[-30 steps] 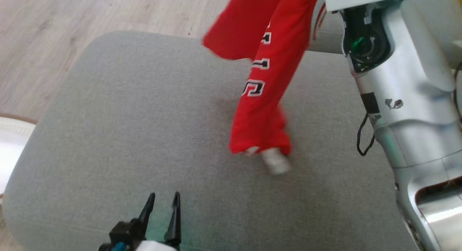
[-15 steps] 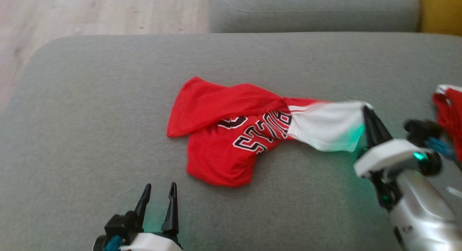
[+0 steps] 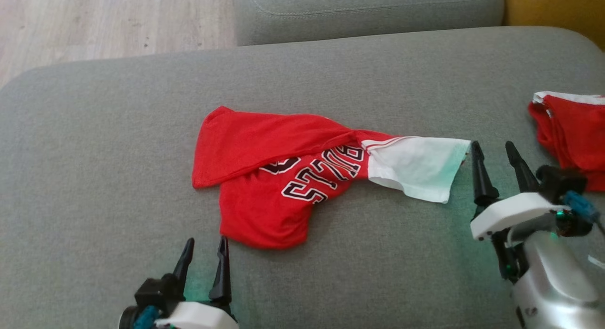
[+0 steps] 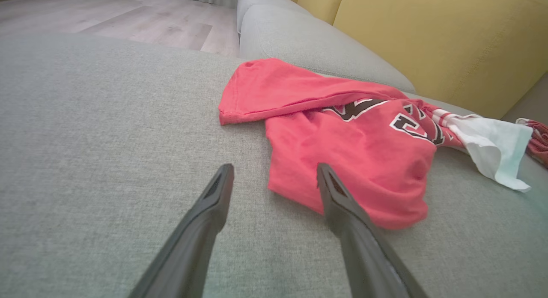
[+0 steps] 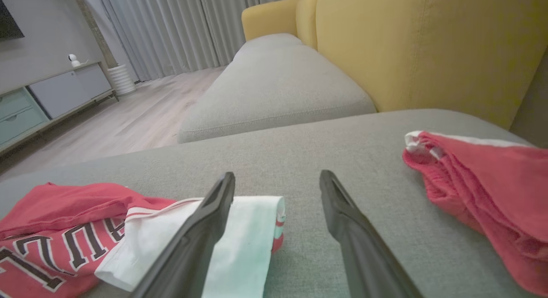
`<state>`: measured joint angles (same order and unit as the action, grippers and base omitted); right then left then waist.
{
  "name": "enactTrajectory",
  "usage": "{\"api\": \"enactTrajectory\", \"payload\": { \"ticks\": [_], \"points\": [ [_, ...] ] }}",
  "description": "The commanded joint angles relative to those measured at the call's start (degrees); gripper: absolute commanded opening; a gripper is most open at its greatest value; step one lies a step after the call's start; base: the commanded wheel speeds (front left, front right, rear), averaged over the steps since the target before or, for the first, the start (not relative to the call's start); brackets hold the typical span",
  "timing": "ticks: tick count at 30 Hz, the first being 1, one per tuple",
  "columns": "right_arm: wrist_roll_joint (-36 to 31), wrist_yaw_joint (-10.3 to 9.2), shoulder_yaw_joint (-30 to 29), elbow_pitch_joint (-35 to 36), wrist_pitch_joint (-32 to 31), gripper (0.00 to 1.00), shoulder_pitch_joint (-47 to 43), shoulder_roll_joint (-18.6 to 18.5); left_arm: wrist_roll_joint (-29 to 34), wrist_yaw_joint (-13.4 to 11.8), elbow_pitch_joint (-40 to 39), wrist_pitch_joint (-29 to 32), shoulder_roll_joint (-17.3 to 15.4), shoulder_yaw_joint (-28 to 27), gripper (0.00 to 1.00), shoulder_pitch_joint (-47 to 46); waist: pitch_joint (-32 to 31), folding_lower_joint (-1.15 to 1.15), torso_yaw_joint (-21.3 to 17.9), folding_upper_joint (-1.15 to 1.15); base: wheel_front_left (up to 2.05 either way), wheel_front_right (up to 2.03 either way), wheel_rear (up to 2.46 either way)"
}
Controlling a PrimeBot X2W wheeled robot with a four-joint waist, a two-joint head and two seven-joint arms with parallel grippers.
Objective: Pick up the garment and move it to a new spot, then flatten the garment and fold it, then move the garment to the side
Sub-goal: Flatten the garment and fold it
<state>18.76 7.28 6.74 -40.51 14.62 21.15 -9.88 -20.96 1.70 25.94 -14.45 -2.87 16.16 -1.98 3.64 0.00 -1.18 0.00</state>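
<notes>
A red garment (image 3: 264,177) with black-and-white lettering and a white sleeve (image 3: 416,166) lies crumpled on the grey sofa cushion (image 3: 118,130). It also appears in the left wrist view (image 4: 342,135) and the right wrist view (image 5: 64,229). My left gripper (image 3: 204,253) is open near the cushion's front, just below the garment's lower edge, holding nothing. My right gripper (image 3: 494,154) is open just right of the white sleeve's end, empty. In the right wrist view the left finger (image 5: 205,229) overlaps the white sleeve (image 5: 248,229).
A second red garment (image 3: 572,130) lies bunched at the cushion's right edge, also in the right wrist view (image 5: 479,191). A yellow sofa back (image 5: 419,45) rises behind. Another grey cushion (image 3: 368,7) lies beyond, with wooden floor (image 3: 94,21) at the far left.
The garment hung from my raised right gripper a second ago; now it lies on the cushion, released. My right gripper has opened and drawn back from the sleeve. The head camera has shifted.
</notes>
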Motion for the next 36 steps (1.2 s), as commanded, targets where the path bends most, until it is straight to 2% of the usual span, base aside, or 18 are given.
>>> {"api": "enactTrajectory", "payload": {
  "ticks": [1,5,11,17,23,24,25,26,27,31,36],
  "points": [
    [-2.18,0.21,0.3,2.73,0.38,1.0,-0.05,0.82,-0.15,-0.47,-1.76,-0.55,-0.01,-2.48,1.0,-2.6,0.16,0.0,-0.35,0.0,0.0,0.0,0.0],
    [-8.19,0.21,-2.8,4.73,0.38,1.0,-3.7,4.04,-0.77,-1.8,-2.19,-0.55,-0.01,-4.21,1.0,-5.04,1.28,0.0,-1.11,0.0,0.0,0.0,0.0],
    [-9.95,0.21,-1.92,5.72,0.38,1.0,-5.09,6.15,-1.85,-1.5,0.4,-0.55,-0.01,-8.13,1.0,-12.09,4.36,0.0,-2.56,0.0,0.0,0.0,0.0],
    [-9.46,0.21,0.02,6.92,0.38,1.0,-4.46,6.73,-1.82,0.29,11.25,-0.55,-0.16,-11.91,1.0,-20.29,7.5,0.0,-5.02,0.0,0.0,0.0,0.0],
    [-8.74,0.21,0.51,8.29,0.38,1.0,-4.05,6.91,-0.07,-0.16,22.85,-0.55,-0.57,-12.71,1.0,-24.53,8.9,0.0,-7.08,0.0,0.0,0.0,0.0],
    [-8.63,0.21,0.5,8.49,0.38,1.0,-4.07,6.92,0.11,-0.35,24.57,-0.55,-0.55,-12.66,0.97,-24.96,8.98,0.0,-7.17,0.0,0.0,0.0,0.0],
    [-8.54,0.21,0.5,8.62,0.38,1.0,-4.08,6.94,0.42,-0.62,26.11,-0.55,-0.54,-12.52,0.4,-25.37,9.04,0.0,-7.22,0.0,0.0,0.0,0.0],
    [-8.45,0.21,0.49,8.69,0.38,1.0,-4.08,6.95,0.61,-1.02,27.03,-0.55,-0.52,-12.66,0.15,-25.79,9.08,0.0,-7.21,0.0,0.0,0.0,0.0],
    [-8.36,0.21,0.45,8.73,0.38,1.0,-4.07,6.95,0.73,-1.39,27.41,-0.55,-0.5,-12.94,0.0,-26.12,9.1,0.0,-7.12,0.0,0.0,0.0,0.0],
    [-7.78,0.21,0.48,8.58,0.38,1.0,-4.21,6.98,2.19,-2.17,24.89,-0.55,-0.35,-13.6,0.0,-25.99,9.0,0.0,-5.93,0.0,0.0,0.0,0.0],
    [-5.55,0.21,2.48,7.69,0.38,1.0,-5.02,6.99,4.12,-2.27,16.5,-0.55,-0.15,-15.37,0.0,-23.38,8.0,0.0,-3.62,0.0,0.0,0.0,0.0]
  ]
}}
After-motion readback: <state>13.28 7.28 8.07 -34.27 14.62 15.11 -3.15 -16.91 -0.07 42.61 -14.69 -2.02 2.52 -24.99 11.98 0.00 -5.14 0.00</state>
